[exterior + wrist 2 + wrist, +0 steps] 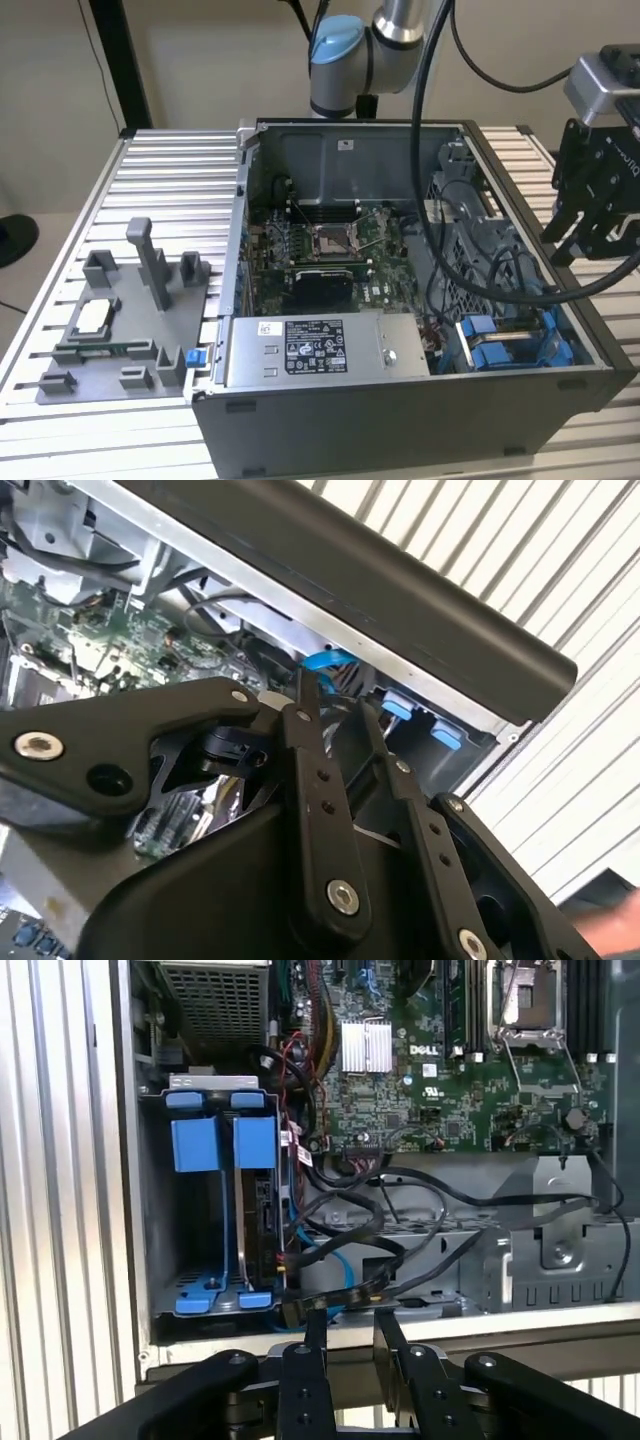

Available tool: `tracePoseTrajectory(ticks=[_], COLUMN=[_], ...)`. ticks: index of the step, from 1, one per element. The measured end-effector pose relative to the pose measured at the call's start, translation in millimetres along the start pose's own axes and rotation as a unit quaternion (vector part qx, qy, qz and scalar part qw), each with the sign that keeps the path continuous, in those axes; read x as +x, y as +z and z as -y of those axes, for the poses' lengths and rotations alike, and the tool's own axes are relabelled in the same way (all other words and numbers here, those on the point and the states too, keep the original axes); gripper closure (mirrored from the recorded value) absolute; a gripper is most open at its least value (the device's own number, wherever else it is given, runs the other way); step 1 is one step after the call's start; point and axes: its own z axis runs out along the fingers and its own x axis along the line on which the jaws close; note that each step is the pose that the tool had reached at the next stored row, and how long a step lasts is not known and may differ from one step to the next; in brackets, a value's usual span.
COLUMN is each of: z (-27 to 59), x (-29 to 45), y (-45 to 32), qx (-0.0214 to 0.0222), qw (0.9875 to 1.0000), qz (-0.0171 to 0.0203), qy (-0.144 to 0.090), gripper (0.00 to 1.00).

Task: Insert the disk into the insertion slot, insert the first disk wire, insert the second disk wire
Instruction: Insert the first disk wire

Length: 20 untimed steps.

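Note:
My gripper (562, 245) hangs over the computer case's wall on the exterior view's right, beside the insertion slot (500, 345). In the first wrist view the gripper (348, 1318) is open by a narrow gap, with nothing between its fingers (316, 1332). The slot is a grey metal cage (160, 1210) holding two blue carriers (225, 1142). A dark disk (262, 1210) seems to sit edge-on in the carrier nearer the motherboard. Black wires (420, 1245) and a blue wire (340, 1265) loop beside the cage. A black connector (298, 1310) lies close to one fingertip. The second wrist view shows the gripper (333, 695) above the case rim.
The open case (400, 430) stands on a slatted aluminium table (160, 170). A grey plastic fixture tray (120, 320) lies on the exterior view's left. Inside the case are the motherboard (330, 250) and a power supply (320, 350). The arm's base (345, 60) rises behind.

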Motion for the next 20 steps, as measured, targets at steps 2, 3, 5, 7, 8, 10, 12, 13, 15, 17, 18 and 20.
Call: tracePoseTrajectory(ticks=[2, 3, 5, 7, 8, 10, 12, 13, 15, 17, 18, 20], z=[0.4, 0.5, 0.8, 1.2, 1.4, 1.7, 2.1, 2.2, 2.4, 2.4, 2.4, 2.9], x=[5.5, 8.2, 13.9, 19.9, 22.8, 28.6, 34.7, 37.0, 38.9, 39.2, 39.3, 39.8], y=[-0.9, -1.5, -2.4, -3.5, -4.0, -5.0, -6.1, -6.5, -6.7, -5.6, -4.7, -3.1], qx=[-0.0005, -0.0008, -0.0016, -0.0025, -0.0030, -0.0038, -0.0048, -0.0050, -0.0051, -0.0053, -0.0054, -0.0073], qw=[1.0000, 1.0000, 1.0000, 1.0000, 1.0000, 1.0000, 1.0000, 1.0000, 1.0000, 0.9999, 0.9999, 0.9999], qz=[0.0040, 0.0042, 0.0047, 0.0052, 0.0055, 0.0060, 0.0065, 0.0068, 0.0072, 0.0096, 0.0113, 0.0118], qy=[0.000, 0.000, 0.000, 0.000, 0.000, 0.001, 0.001, 0.001, 0.001, 0.001, 0.001, 0.002], gripper=[0.00, 0.00, 0.00, 0.00, 0.00, 0.00, 0.00, 0.00, 0.00, 0.00, 0.00, 0.00])
